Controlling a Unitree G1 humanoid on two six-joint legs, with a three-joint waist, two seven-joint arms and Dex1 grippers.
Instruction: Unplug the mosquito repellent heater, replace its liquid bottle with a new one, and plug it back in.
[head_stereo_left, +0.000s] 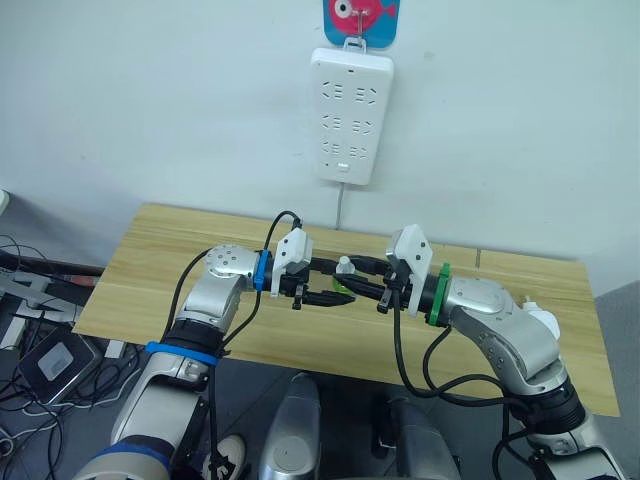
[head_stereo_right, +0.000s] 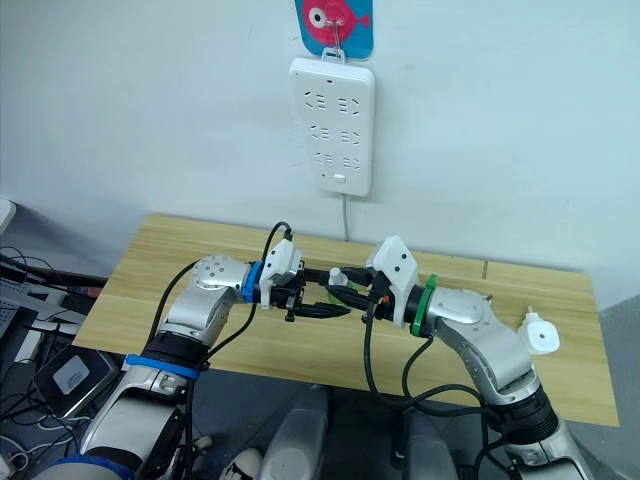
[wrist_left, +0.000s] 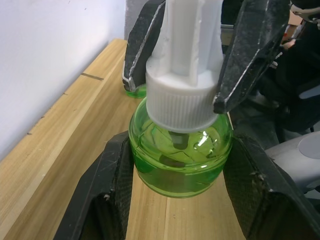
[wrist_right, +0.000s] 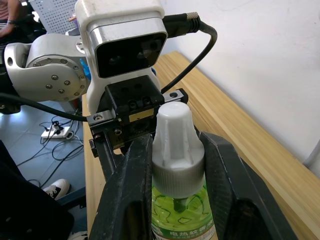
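Observation:
The new bottle (wrist_left: 181, 152), squat, green and translucent with a white screw cap (wrist_left: 182, 95), hangs above the middle of the wooden table. My left gripper (head_stereo_left: 322, 291) is shut on its green body. My right gripper (wrist_right: 176, 165) is shut on the cap (wrist_right: 177, 150), coming from the opposite side. The mosquito repellent heater (head_stereo_right: 537, 334), small, white and rounded, lies unplugged on the table near its right edge. In the left wrist view a sliver of green (wrist_left: 136, 90) shows on the table behind a right finger; I cannot tell whether it is the heater's liquid bottle.
A long white power strip (head_stereo_left: 350, 115) hangs on the wall above the table's far edge, its cord running down behind. The wooden table (head_stereo_left: 150, 270) stretches to both sides of the grippers. Cables and boxes (head_stereo_left: 60, 360) lie on the floor at the left.

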